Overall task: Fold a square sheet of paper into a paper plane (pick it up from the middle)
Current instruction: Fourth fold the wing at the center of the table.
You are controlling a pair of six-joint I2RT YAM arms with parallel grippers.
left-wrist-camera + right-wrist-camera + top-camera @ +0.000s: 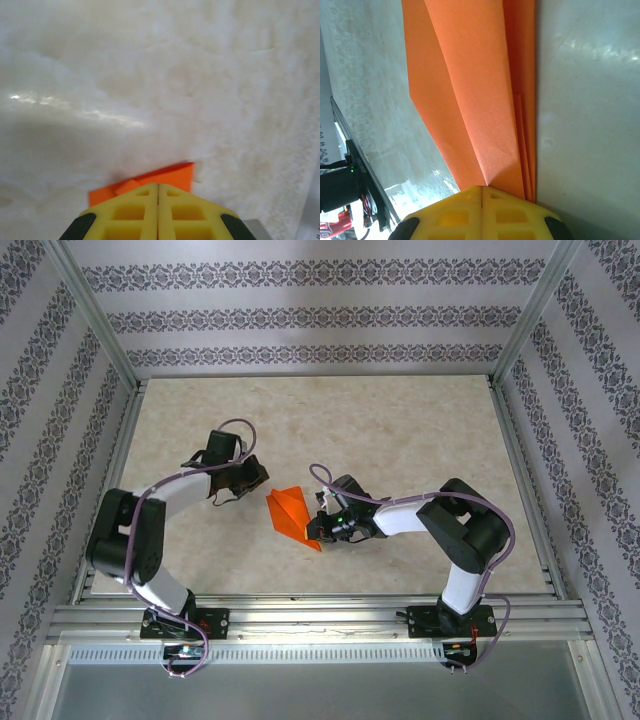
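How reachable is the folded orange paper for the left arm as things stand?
Probably yes: the left gripper, shut, sits right at the edge of the folded orange paper, nothing between them; the right gripper is at the paper's other end, closed on it.

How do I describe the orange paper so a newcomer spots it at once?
On the pale marbled table, look between the two arms. The orange paper lies there, folded into a layered wedge pointing towards the near edge, the left end effector at its far-left corner, the right end effector on its right side. Nothing else on the table is bright orange.
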